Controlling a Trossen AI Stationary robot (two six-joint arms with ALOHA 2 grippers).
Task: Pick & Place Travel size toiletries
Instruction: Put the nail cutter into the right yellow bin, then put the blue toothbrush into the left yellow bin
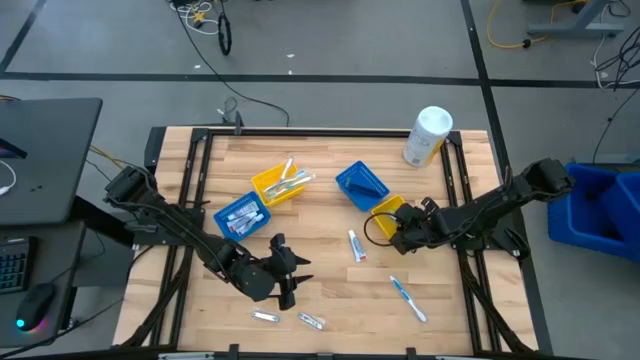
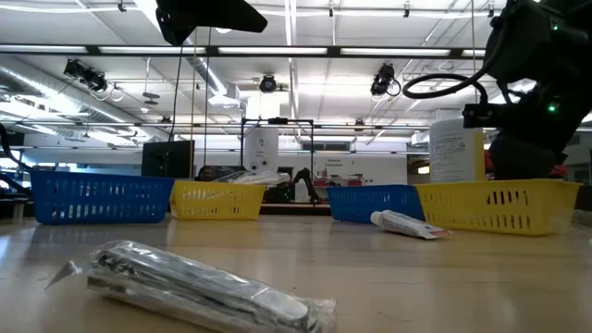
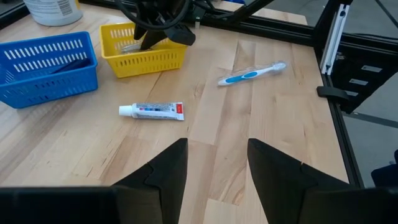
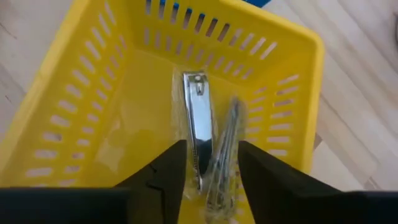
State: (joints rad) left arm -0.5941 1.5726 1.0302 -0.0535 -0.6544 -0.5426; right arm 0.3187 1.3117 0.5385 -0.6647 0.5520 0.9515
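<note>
Over yellow bin (image 4: 81,124) | right gripper (image 4: 211,163) jaws apart | nail clipper (image 4: 199,124) inside

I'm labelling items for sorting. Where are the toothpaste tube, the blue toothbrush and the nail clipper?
toothpaste tube (image 3: 152,111), left wrist view, middle of the tube body.
blue toothbrush (image 3: 252,73), left wrist view, middle of the handle.
nail clipper (image 4: 199,127), right wrist view, middle of the metal lever, in the yellow bin (image 4: 87,112).

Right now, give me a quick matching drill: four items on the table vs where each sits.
Items:
1. nail clippers
2. toothpaste tube
3. blue-handled toothbrush
4. white container

Places:
A. far right corner of the table
B. bare wood, near the table's right edge
C. inside the yellow bin under the right end effector
D. bare wood, mid-table, beside the bins

Pairs: 1-C, 2-D, 3-B, 4-A
</note>
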